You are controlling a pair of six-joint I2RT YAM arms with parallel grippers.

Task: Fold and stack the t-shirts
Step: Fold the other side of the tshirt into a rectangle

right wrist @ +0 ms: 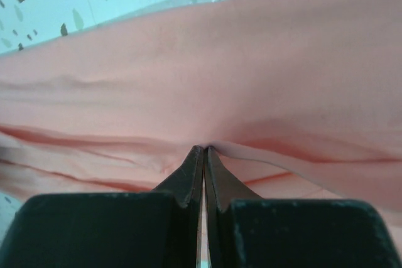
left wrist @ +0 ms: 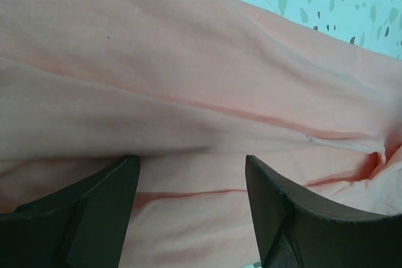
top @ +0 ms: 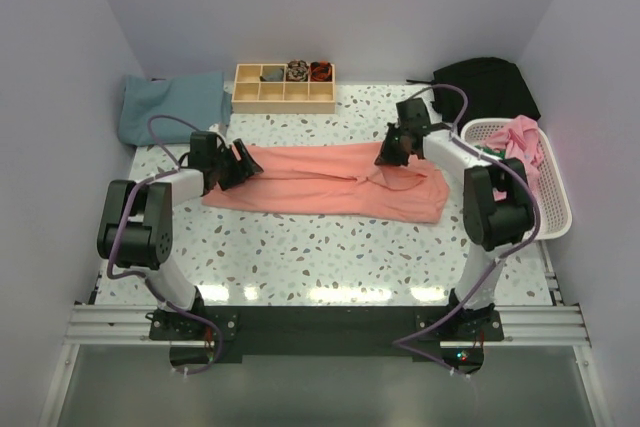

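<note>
Spanning mid-frame left to right, the salmon-pink t-shirt (top: 330,182) lies under both my pincers: left pincer (left wrist: 191,162) apart at its left end, right pincer (right wrist: 204,150) clamped, apparently on a fold.

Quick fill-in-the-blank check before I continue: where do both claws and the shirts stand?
The right claw is ___ on the salmon-pink shirt.
The left claw hangs ___ over its other end.
The far-left shirt, beside the wooden tray, is coloured ___.
Missing: shut; open; teal-blue.
</note>
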